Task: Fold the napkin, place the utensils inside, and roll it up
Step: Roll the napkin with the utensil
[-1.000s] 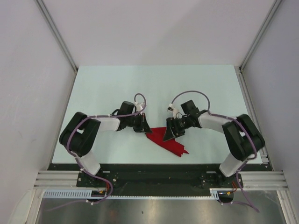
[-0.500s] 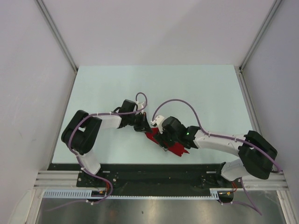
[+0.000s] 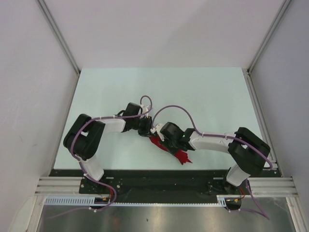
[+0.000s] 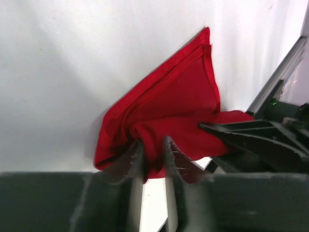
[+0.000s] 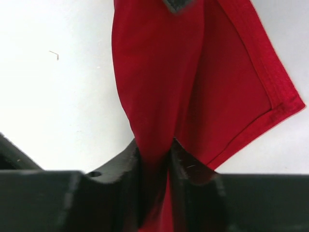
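The red napkin (image 3: 176, 152) lies bunched and folded near the table's front edge, between the two arms. My left gripper (image 3: 150, 134) is shut on its upper end; in the left wrist view the cloth (image 4: 169, 104) is pinched between the fingers (image 4: 153, 152). My right gripper (image 3: 158, 137) is shut on the same cloth right beside the left one; in the right wrist view the napkin (image 5: 193, 82) hangs stretched from between its fingers (image 5: 154, 152). No utensils are in view.
The pale table (image 3: 159, 89) extends behind the arms. A black strip (image 3: 159, 173) runs along the front edge just below the napkin. Grey walls and metal posts (image 3: 58, 36) enclose the sides.
My right arm has swung left across the napkin and taken hold of it next to the left gripper. The napkin has bunched up narrower. The left arm has barely moved.
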